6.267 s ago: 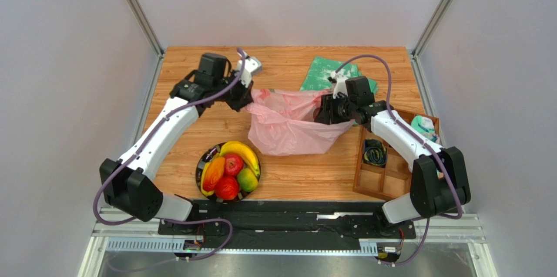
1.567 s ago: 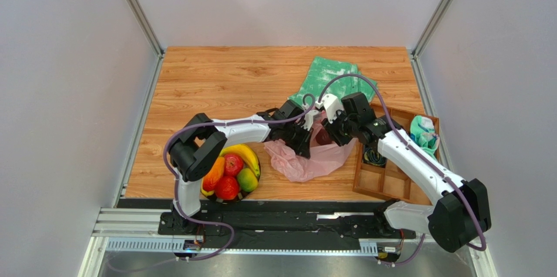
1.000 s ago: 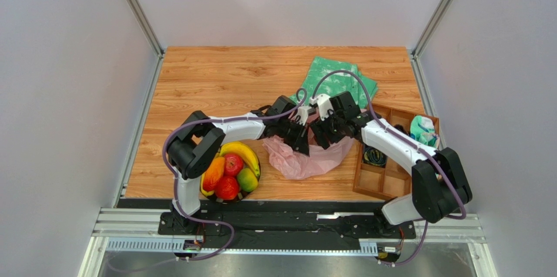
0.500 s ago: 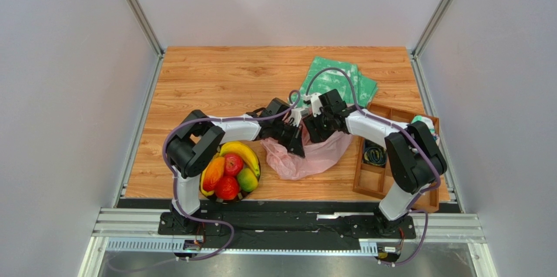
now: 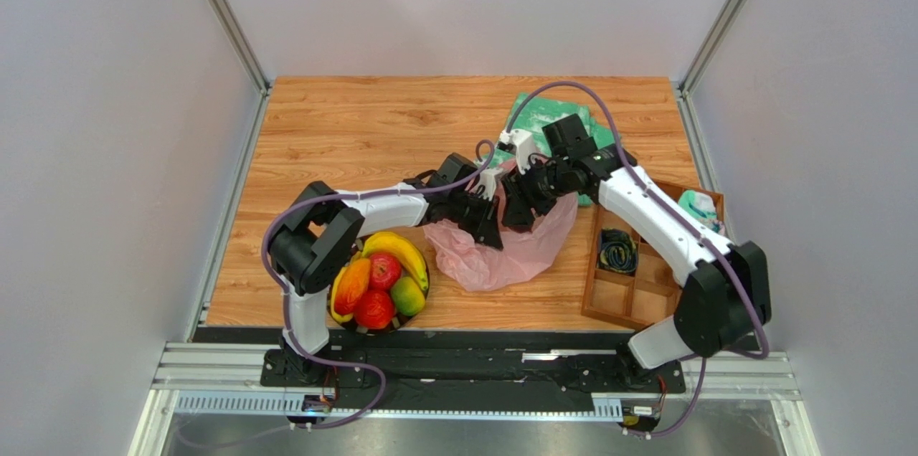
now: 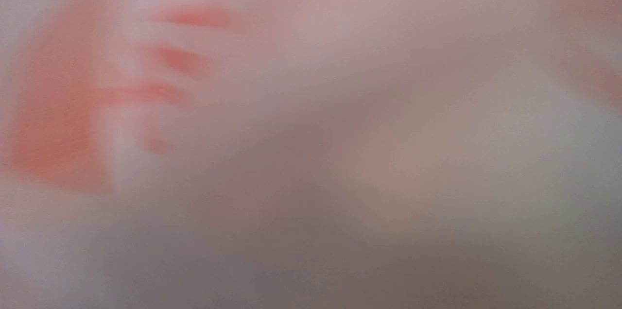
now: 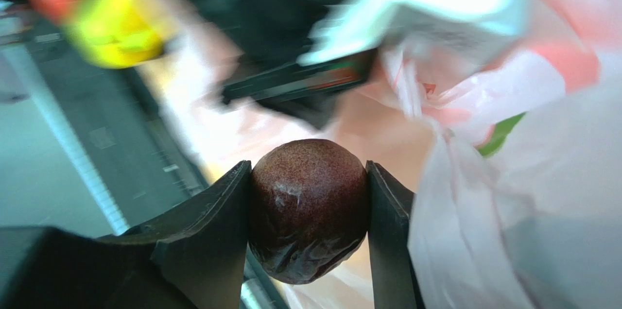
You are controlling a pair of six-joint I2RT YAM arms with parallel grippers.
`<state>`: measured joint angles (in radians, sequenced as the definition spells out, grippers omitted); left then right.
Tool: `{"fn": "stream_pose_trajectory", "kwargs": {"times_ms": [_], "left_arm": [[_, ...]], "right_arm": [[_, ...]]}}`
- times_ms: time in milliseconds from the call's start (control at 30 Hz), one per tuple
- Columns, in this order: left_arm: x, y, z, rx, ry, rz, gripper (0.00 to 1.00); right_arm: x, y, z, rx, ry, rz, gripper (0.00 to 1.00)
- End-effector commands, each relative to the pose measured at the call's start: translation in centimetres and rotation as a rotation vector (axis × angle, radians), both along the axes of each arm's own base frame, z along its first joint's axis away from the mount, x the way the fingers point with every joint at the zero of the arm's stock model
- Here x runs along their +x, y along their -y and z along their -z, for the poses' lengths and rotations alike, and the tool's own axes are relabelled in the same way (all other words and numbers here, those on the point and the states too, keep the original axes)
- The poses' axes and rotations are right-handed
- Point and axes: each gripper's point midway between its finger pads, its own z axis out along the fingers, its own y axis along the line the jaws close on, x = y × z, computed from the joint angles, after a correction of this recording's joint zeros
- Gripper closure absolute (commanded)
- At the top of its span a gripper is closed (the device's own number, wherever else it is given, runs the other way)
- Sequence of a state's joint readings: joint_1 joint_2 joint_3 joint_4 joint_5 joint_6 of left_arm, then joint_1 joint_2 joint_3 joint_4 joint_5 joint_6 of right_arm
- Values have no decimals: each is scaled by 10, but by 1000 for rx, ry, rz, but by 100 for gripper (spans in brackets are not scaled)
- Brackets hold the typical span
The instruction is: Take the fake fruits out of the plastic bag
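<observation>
The pink plastic bag lies crumpled at mid-table, its top edge drawn up to my left gripper, which seems shut on it. The left wrist view shows only blurred pink plastic and no fingers. My right gripper hovers at the bag's mouth, right beside the left one. In the right wrist view it is shut on a dark purple plum, squeezed between both black fingers. The other fake fruits, a banana, apples, an orange and a mango, sit in a dark bowl at the front left.
A folded green-and-white cloth lies at the back, partly under the right arm. A wooden compartment tray with a coiled cable and a teal item stands at the right edge. Both arms cross close together over the bag.
My right gripper has pulled up and back from inside the bag, with the plum in it. The left gripper moved far down and to the right, keeping the bag's edge lifted.
</observation>
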<state>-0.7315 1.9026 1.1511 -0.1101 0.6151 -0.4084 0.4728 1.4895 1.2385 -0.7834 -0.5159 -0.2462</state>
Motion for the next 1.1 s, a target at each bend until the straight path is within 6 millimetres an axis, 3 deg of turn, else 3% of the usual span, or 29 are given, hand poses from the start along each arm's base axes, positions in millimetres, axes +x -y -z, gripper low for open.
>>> {"fn": "stream_pose_trajectory", "kwargs": {"times_ms": [0, 100, 167, 200, 267, 367, 400, 433, 467, 500, 600, 667, 700, 833, 867, 933, 1067], "left_arm": [[17, -6, -37, -29, 111, 8, 100], [30, -18, -42, -16, 135, -13, 100], [50, -27, -50, -1, 184, -40, 100], [57, -34, -50, 26, 197, -58, 100], [78, -43, -61, 27, 246, -81, 100], [93, -48, -87, -30, 280, -82, 100], [83, -39, -106, -120, 262, -19, 100], [77, -35, -120, -175, 261, 18, 100], [70, -32, -132, -218, 247, 46, 100], [59, -28, -148, -282, 229, 96, 100], [37, -28, -184, -374, 213, 170, 100], [29, -34, -200, -390, 208, 179, 100], [25, -36, -207, -414, 196, 195, 100], [38, -57, -226, -430, 222, 111, 100], [42, -61, -227, -421, 229, 95, 100], [57, -75, -234, -394, 281, 42, 100], [77, -98, -251, -400, 335, -27, 100]], "right_arm": [[-48, -14, -53, 177, -71, -139, 68], [-37, -15, -80, 191, 13, -122, 68], [-28, -14, -95, 192, 71, -106, 68], [-21, -17, -114, 209, 136, -104, 67], [-14, -20, -130, 237, 176, -85, 67], [12, -38, -158, 362, 237, -8, 67], [22, -41, -162, 385, 258, 30, 70], [31, -42, -151, 400, 249, 78, 71], [49, -52, -173, 499, 327, 120, 71], [60, -54, -171, 510, 364, 150, 72], [89, -66, -172, 517, 454, 182, 72], [96, -68, -172, 507, 473, 189, 72], [94, -68, -168, 486, 488, 166, 71], [76, -63, -143, 397, 481, 71, 70], [65, -62, -128, 367, 462, 39, 70], [53, -53, -128, 309, 560, -42, 70], [17, -35, -96, 140, 721, -279, 70]]}}
